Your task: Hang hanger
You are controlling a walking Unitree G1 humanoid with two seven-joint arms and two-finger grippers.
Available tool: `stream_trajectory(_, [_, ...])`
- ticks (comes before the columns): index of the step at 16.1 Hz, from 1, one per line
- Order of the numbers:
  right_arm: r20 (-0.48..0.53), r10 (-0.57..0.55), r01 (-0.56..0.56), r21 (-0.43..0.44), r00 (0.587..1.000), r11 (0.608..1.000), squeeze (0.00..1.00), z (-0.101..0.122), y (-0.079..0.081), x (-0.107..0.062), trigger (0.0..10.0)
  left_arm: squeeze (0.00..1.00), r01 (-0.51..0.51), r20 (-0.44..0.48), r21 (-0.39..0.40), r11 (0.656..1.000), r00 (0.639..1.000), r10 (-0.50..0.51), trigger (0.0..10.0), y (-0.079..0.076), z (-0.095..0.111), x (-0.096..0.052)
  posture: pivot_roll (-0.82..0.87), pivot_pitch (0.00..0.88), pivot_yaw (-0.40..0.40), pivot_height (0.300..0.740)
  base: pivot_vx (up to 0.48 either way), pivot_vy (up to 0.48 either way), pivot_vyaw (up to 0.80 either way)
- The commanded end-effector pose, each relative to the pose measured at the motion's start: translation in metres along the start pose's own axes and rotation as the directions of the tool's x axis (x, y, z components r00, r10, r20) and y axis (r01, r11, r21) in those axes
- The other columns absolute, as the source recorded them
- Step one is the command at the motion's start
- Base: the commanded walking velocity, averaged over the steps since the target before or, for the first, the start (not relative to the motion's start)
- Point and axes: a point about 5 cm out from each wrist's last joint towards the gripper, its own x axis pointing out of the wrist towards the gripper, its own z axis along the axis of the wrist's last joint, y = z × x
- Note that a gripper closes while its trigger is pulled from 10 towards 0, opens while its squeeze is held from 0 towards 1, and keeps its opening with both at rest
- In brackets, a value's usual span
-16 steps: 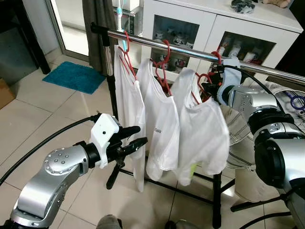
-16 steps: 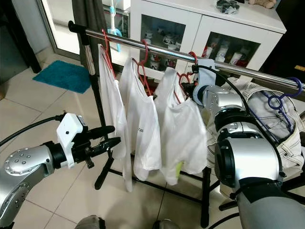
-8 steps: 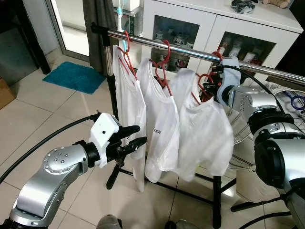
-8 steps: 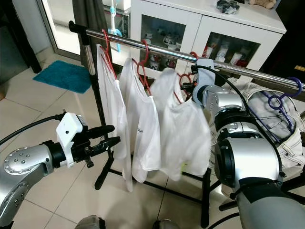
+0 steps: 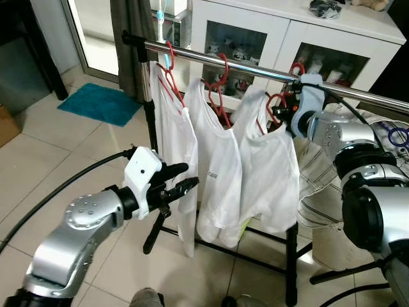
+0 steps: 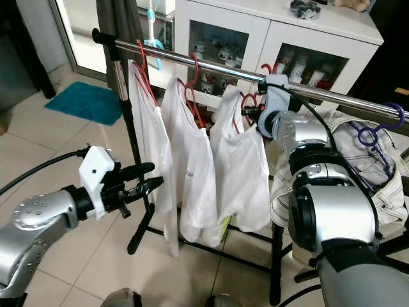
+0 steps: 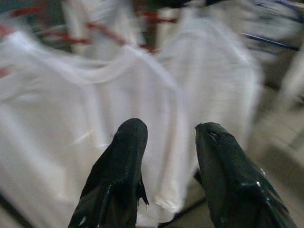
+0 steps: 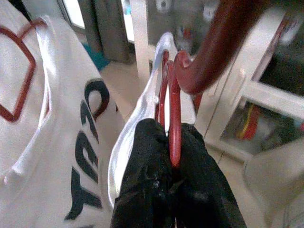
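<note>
We see our right end effector point(image 8: 171, 190) clamped tight on the red hanger point(image 8: 173, 114) beside the rail point(image 5: 255, 67), upper right of frame. The middle white shirt point(image 5: 268, 173) carries dark lettering, unreadable. Our left end effector point(image 5: 182, 182) sits parted, empty.

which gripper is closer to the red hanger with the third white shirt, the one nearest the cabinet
Right. The right gripper is shut on the red hanger up at the rail. The left gripper hangs open low, in front of the first shirt, well away from it.

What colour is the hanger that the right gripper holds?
Red; the hanger shows best in the right wrist view.
</note>
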Motion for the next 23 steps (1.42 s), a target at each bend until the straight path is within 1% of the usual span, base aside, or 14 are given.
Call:
stream_trajectory(1, [0.066,-0.011,0.013,-0.017,0.998,1.0,0.0,0.012,-0.007,-0.01,0.0,0.0,-0.078,-0.008,0.029,0.997,0.997,0.078,10.0,0.004,-0.001,0.003,0.1,0.041,-0.043,0.74,0.0,0.0,0.0])
stream_trajectory(2, [0.073,-0.009,0.01,-0.016,0.997,1.0,0.0,0.009,-0.006,-0.012,0.0,0.0,-0.096,0.001,0.048,0.994,0.995,0.096,10.0,0.004,-0.001,0.003,0.09,0.043,-0.041,0.74,0.0,0.0,0.0])
stream_trajectory(3, [0.104,0.006,-0.004,-0.019,0.995,1.0,0.0,0.002,-0.001,-0.022,0.0,0.0,-0.134,0.026,0.069,0.989,0.991,0.133,10.0,0.005,-0.002,0.003,0.09,0.048,-0.04,0.74,0.0,0.0,0.0])
stream_trajectory(6, [0.148,-0.009,0.013,-0.027,0.989,1.0,0.0,-0.018,0.008,-0.042,0.0,0.0,-0.163,0.019,0.06,0.985,0.987,0.162,10.0,0.004,-0.007,0.002,0.08,0.059,-0.035,0.74,0.0,0.0,0.0])
stream_trajectory(8, [0.167,-0.043,0.046,-0.012,0.985,0.999,0.0,-0.05,0.02,-0.071,0.0,0.0,-0.177,0.009,0.036,0.984,0.984,0.177,10.0,-0.001,-0.013,0.0,0.07,0.07,-0.031,0.74,0.0,0.0,0.0])
stream_trajectory(9, [0.172,-0.05,0.051,-0.004,0.984,0.999,0.0,-0.056,0.022,-0.076,0.0,0.0,-0.182,0.009,0.034,0.983,0.983,0.182,10.0,-0.002,-0.014,0.0,0.07,0.07,-0.031,0.74,0.0,0.0,0.0])
stream_trajectory(10, [0.179,-0.082,0.08,0.018,0.981,0.997,0.0,-0.071,0.025,-0.086,0.0,0.0,-0.191,0.005,0.026,0.981,0.982,0.191,10.0,-0.004,-0.018,-0.001,0.06,0.076,-0.033,0.74,0.0,0.0,0.0])
stream_trajectory(12, [0.187,-0.146,0.13,0.094,0.971,0.987,0.0,-0.093,0.033,-0.105,0.0,0.0,-0.194,-0.001,0.022,0.981,0.981,0.194,10.0,-0.007,-0.022,-0.003,0.06,0.079,-0.034,0.74,0.0,0.0,0.0])
stream_trajectory(15, [0.134,-0.154,0.139,0.118,0.979,0.983,0.0,-0.114,0.045,-0.121,0.0,0.0,-0.192,0.005,0.022,0.981,0.981,0.192,10.0,-0.008,-0.02,-0.002,0.06,0.079,-0.029,0.74,0.0,0.0,0.0])
stream_trajectory(17, [0.133,-0.168,0.15,0.14,0.977,0.979,0.0,-0.118,0.047,-0.128,0.0,0.0,-0.188,0.009,0.021,0.982,0.982,0.188,10.0,-0.009,-0.019,-0.002,0.05,0.08,-0.025,0.74,0.0,0.0,0.0])
stream_trajectory(18, [0.126,-0.176,0.157,0.148,0.976,0.976,0.0,-0.12,0.048,-0.131,0.8,0.0,-0.186,0.01,0.02,0.982,0.983,0.186,10.0,-0.009,-0.019,-0.002,0.05,0.079,-0.021,0.74,0.0,0.0,0.0])
stream_trajectory(19, [0.129,-0.183,0.162,0.156,0.975,0.974,0.0,-0.122,0.05,-0.135,1.3,0.0,-0.176,0.01,0.017,0.984,0.984,0.176,10.0,-0.011,-0.019,-0.002,0.05,0.08,-0.015,0.74,0.0,0.0,0.0])
stream_trajectory(20, [0.117,-0.185,0.163,0.172,0.976,0.971,0.0,-0.125,0.053,-0.137,0.1,0.0,-0.166,0.012,0.014,0.986,0.986,0.166,10.0,-0.012,-0.019,-0.001,0.05,0.08,-0.014,0.74,-0.262,0.0,0.0])
stream_trajectory(23, [0.119,-0.188,0.163,0.194,0.975,0.967,0.0,-0.124,0.056,-0.137,0.0,0.0,-0.164,0.012,0.014,0.986,0.986,0.164,10.0,-0.012,-0.018,-0.001,0.05,0.081,-0.015,0.74,-0.299,0.0,-0.38])
